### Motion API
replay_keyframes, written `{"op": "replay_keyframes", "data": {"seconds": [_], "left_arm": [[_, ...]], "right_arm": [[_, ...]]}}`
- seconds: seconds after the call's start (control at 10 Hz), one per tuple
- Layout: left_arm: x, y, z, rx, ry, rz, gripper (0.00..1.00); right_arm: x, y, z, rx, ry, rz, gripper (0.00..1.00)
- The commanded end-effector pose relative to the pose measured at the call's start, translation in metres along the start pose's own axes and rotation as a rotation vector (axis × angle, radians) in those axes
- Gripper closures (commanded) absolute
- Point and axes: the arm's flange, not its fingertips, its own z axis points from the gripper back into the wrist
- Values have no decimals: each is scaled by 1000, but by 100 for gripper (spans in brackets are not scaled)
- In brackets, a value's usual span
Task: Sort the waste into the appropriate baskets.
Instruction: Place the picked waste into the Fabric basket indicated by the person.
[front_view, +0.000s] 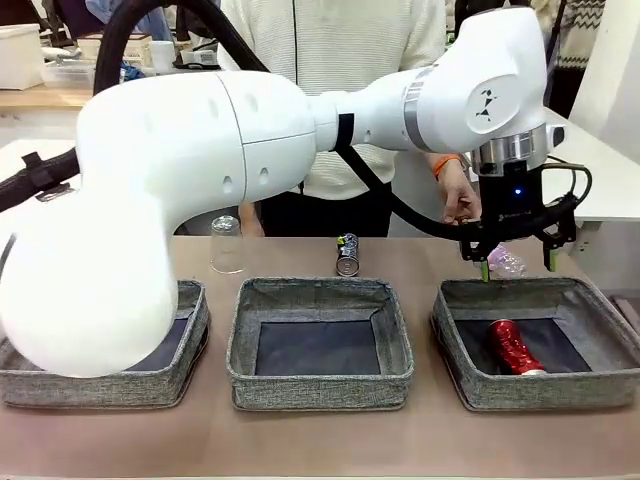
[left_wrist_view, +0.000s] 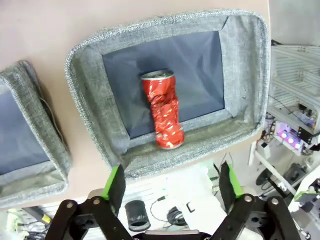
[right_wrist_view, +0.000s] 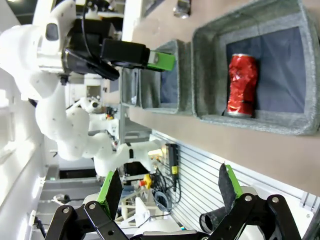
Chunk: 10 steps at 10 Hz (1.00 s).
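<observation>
The left claw (front_view: 517, 266) hangs over the nearer part of the right-hand basket (front_view: 540, 392). Its green-padded fingers (left_wrist_view: 114, 182) are spread wide with nothing between them. Straight beneath it the red crushed can (left_wrist_view: 162, 110) lies on its side on the basket's dark bottom, one end against a grey wall. The metal is so crumpled that no brand can be read.

Just behind the basket, on the table, lies the clear bottle (front_view: 506, 262). Its pink label is too blurred to read. A person's hand (front_view: 460, 203) hovers behind the claw and a little above it.

Well off to the claw's left, the dark printed can (front_view: 347, 254) lies on its side on the table beyond the middle basket (front_view: 320, 390). Its print is too small to make out. Farther the same way stands the clear plastic cup (front_view: 227, 244), and nearer the robot sits the left-hand basket (front_view: 100, 388), partly behind the arm.

The right claw (right_wrist_view: 169, 187) is spread apart and empty too. It is out past the table's near edge, with the can's basket ahead of it and well apart.
</observation>
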Motion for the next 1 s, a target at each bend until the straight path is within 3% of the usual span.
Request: {"op": "replay_keyframes", "data": {"seconds": [0.0, 0.4, 0.6, 0.9], "left_arm": [[11, -17, 6, 31, -20, 17, 0], [-1, -7, 17, 82, 43, -5, 0], [-41, 29, 49, 171, -10, -12, 0], [-92, 96, 68, 193, -41, 85, 0]], "right_arm": [[4, 2, 0, -7, -13, -11, 0], [5, 2, -5, 0, -8, -8, 0], [27, 8, -20, 7, 53, 15, 0], [63, 25, -52, 17, 134, 35, 0]]}}
